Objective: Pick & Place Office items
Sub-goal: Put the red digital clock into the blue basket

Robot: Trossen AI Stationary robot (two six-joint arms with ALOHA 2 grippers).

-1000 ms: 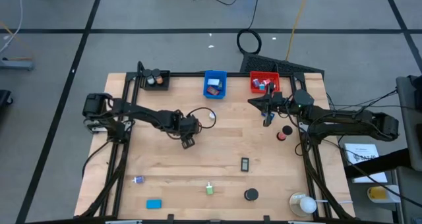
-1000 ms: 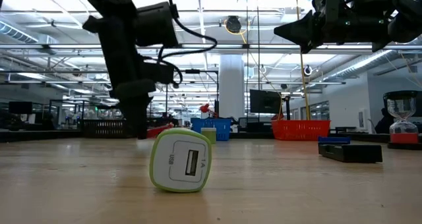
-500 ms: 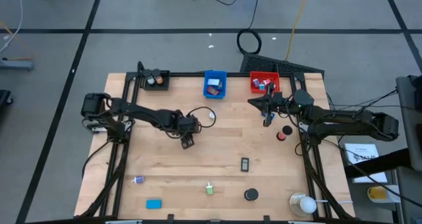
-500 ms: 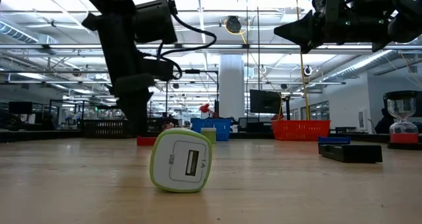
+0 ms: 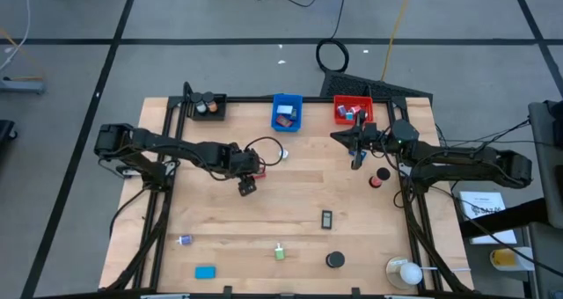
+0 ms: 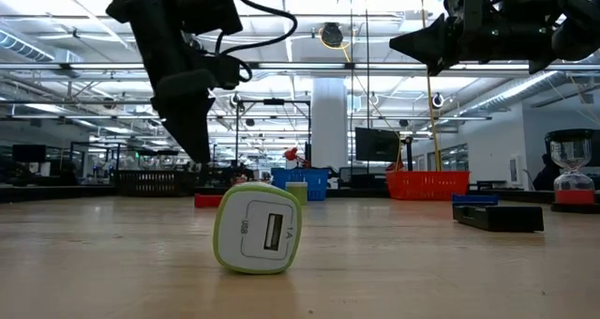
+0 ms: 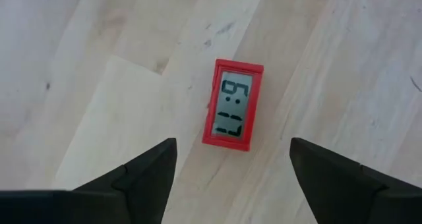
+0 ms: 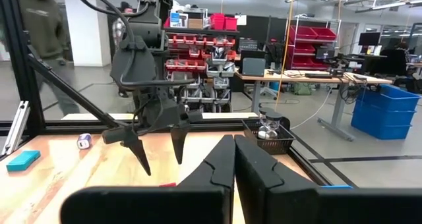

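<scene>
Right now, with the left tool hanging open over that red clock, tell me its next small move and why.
Probably line up and go down to close on it: the left tool is open, above the small red rectangular digital clock, which lies flat on the wooden table, untouched by either finger.

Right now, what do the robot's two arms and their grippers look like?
Both arms are black, jointed, with black cables looping along them. The left gripper has two dark, tapering, pointed fingers. The right gripper has the same dark, wedge-shaped fingers.

wooden table (image 5: pixel 290 198) carries a red clock (image 7: pixel 233 113), bins (image 5: pixel 286 112), small items.
</scene>
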